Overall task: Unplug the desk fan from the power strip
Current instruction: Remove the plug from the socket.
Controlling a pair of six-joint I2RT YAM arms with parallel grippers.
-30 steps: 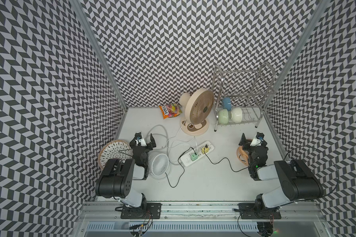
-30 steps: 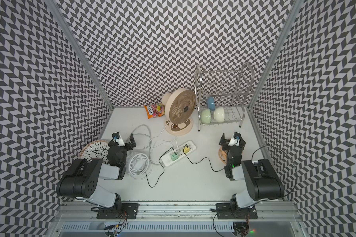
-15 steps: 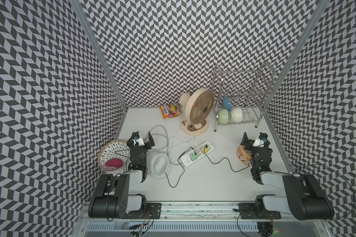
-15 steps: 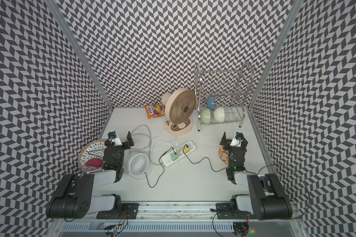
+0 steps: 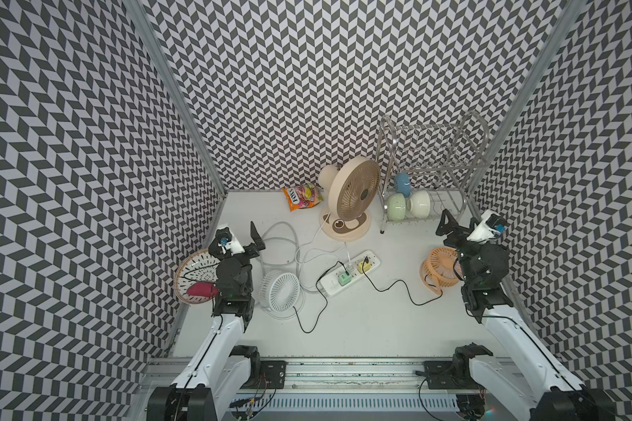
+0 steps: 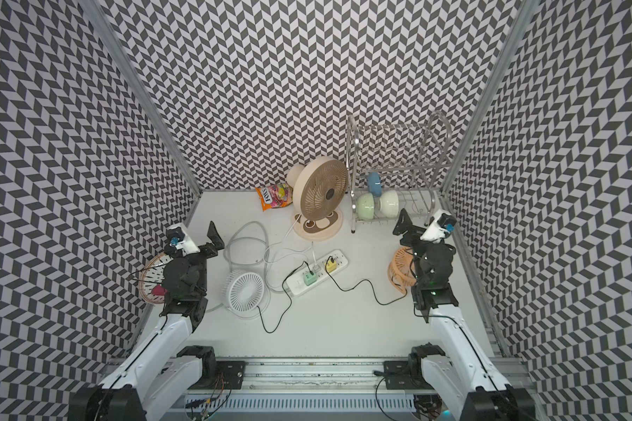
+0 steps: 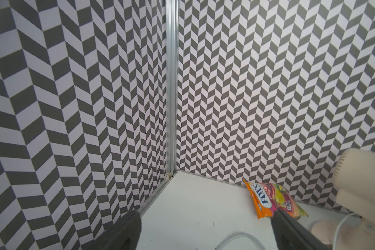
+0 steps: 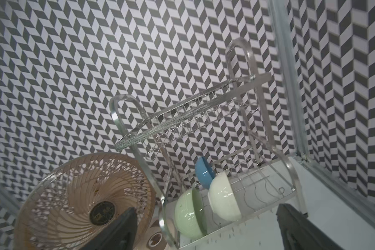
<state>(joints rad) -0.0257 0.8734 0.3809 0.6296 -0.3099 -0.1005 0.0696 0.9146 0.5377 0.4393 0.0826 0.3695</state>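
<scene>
Power strip: lying slantwise mid-desk, three plugs seated in it, namely green adapter, white plug and yellow adapter.
Desk fan: upright at back of desk; white cord judged to end at the white plug.
Left tool: jaws spread wide, nothing held; aloft beside the left wall, well apart from strip.
Right tool: jaws spread wide, nothing held; aloft above orange fan, well apart from strip.
Step in hand: approach only; no plug touched yet.
Next move: descend on white plug, pinch across its body, pull straight out; bracing strip with other tool advisable.
</scene>
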